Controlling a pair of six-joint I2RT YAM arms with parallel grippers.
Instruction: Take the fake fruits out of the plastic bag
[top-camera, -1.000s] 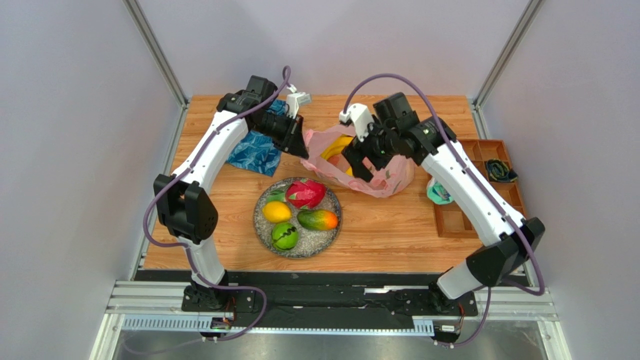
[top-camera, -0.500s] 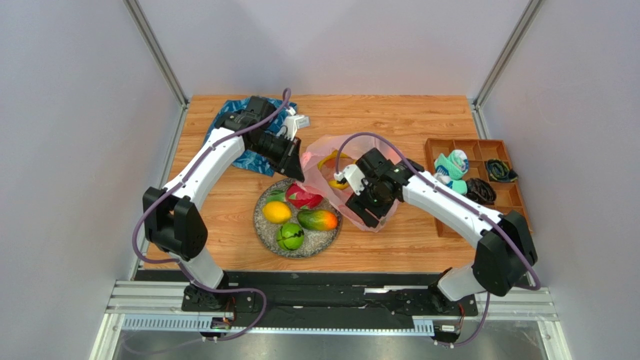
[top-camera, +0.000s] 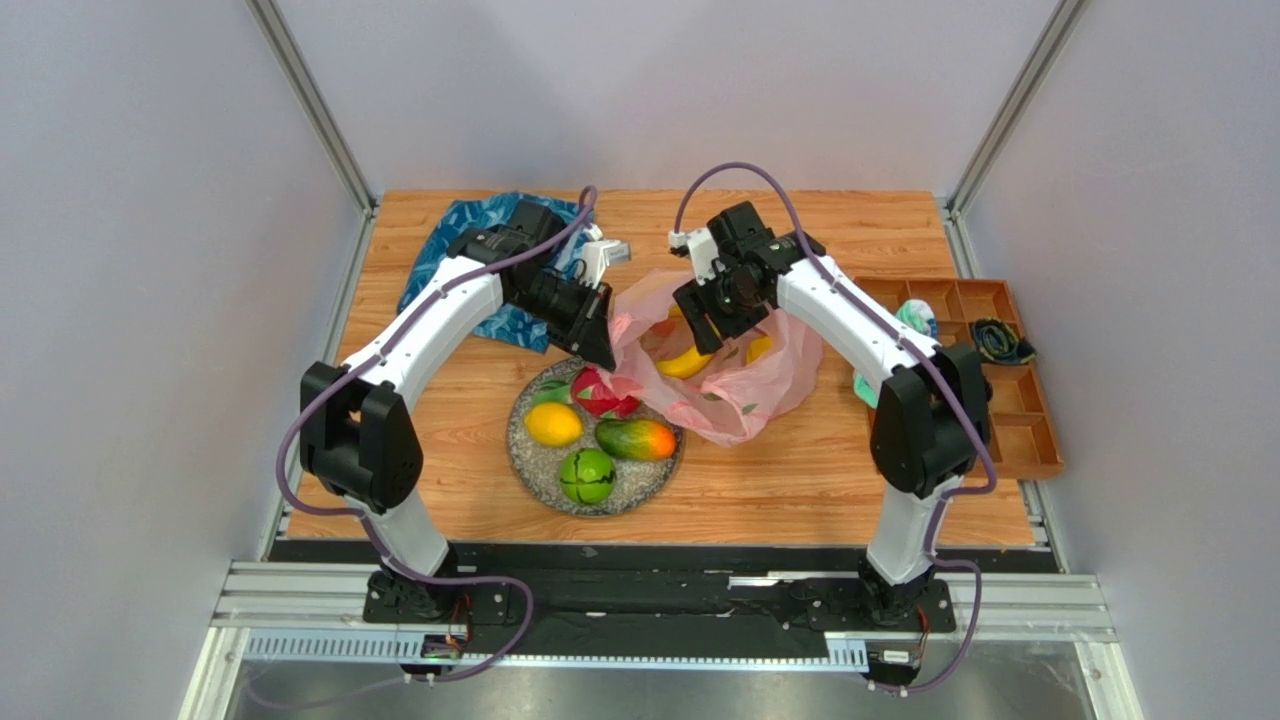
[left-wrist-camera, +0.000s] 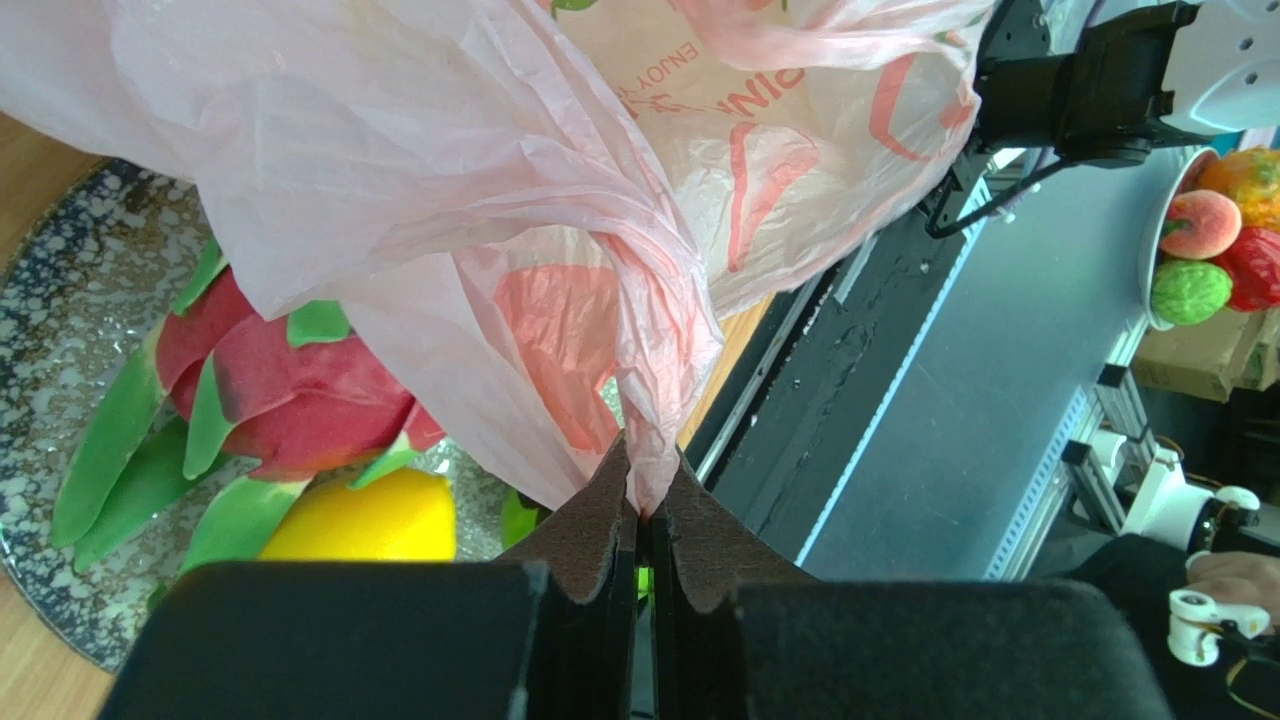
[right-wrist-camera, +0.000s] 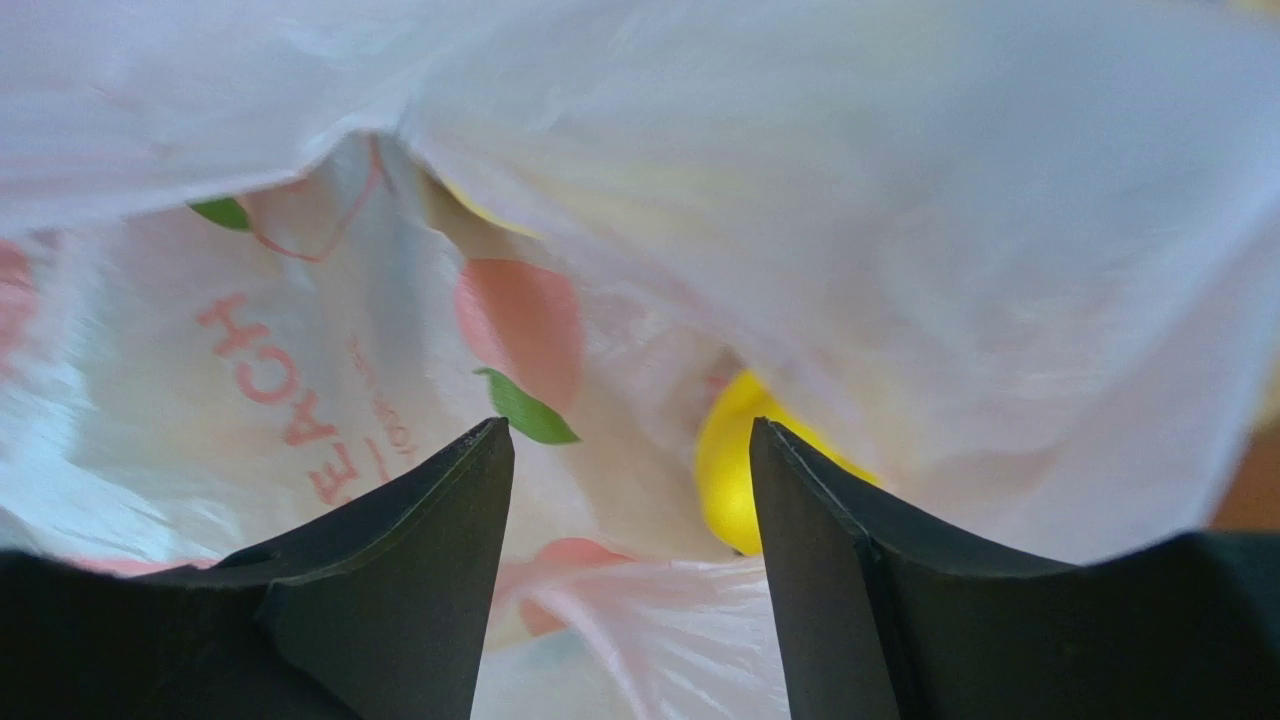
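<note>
The plastic bag (top-camera: 744, 393) is seen on the worktop (top-camera: 781, 480) just right of the plate (top-camera: 519, 438), its long axis running from the lifted far-left edge down to the near-right, and its mouth is turned up and toward the far-left. That left edge is gathered to a point and pinched between the pressed-together fingers of the left tool (left-wrist-camera: 642, 518), so the film is held up over the plate's far rim. The right tool (right-wrist-camera: 631, 510) is lowered into the mouth with its fingers spread, and nothing is gripped between them. A banana (top-camera: 687, 362) is visible in the opening, laid roughly left to right with its curve bowed toward the near side. Through the film in the right wrist view only a yellow form (right-wrist-camera: 736, 465) can be made out, and which fruit it is cannot be told. The bag's bottom and any other contents are hidden by crinkled pink film. On the plate a dragon fruit (top-camera: 601, 393), partly covered by the bag, a yellow fruit (top-camera: 553, 425), a mango (top-camera: 637, 438) and a green melon (top-camera: 586, 476) are set. A blue cloth (top-camera: 451, 240) is partly covered by the left arm at the far left, and a tray (top-camera: 1037, 435) is placed at the right edge.
</note>
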